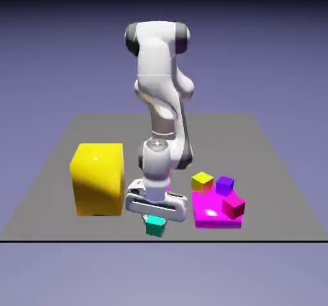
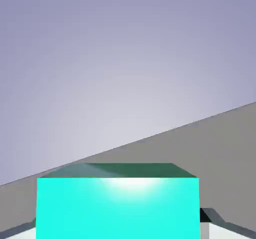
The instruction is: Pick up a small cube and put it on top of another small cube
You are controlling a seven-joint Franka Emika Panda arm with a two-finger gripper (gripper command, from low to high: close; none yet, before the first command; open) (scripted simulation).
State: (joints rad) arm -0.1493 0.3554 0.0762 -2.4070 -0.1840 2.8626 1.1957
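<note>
Hand view: a teal cube (image 2: 118, 203) is filling the bottom of the picture, large and square-on, with the grey table (image 2: 220, 148) slanting behind it and a sliver of one finger showing at 4 o'clock of the cube.
Gripper: the gripper (image 1: 154, 219) is pointing down near the table's front edge, and it looks to be clamping the teal cube (image 1: 154, 226) between its fingers.
Cube's place: the cube is sitting at the fingertips, low over the table or touching it; I cannot tell which.
Neighbours: a big yellow block (image 1: 98, 178) is standing at 10 o'clock of the gripper; a magenta slab (image 1: 206, 207) is lying at 3 o'clock, carrying a small yellow cube (image 1: 202, 182), a purple cube (image 1: 224, 185) and a red cube (image 1: 233, 207).
Step in hand: carrying the teal cube to a partner, as I judge it.
Doing it well: lifting straight up first, clearing the slab's cubes, then lowering squarely onto one of them and letting go only once the faces are meeting flat.
</note>
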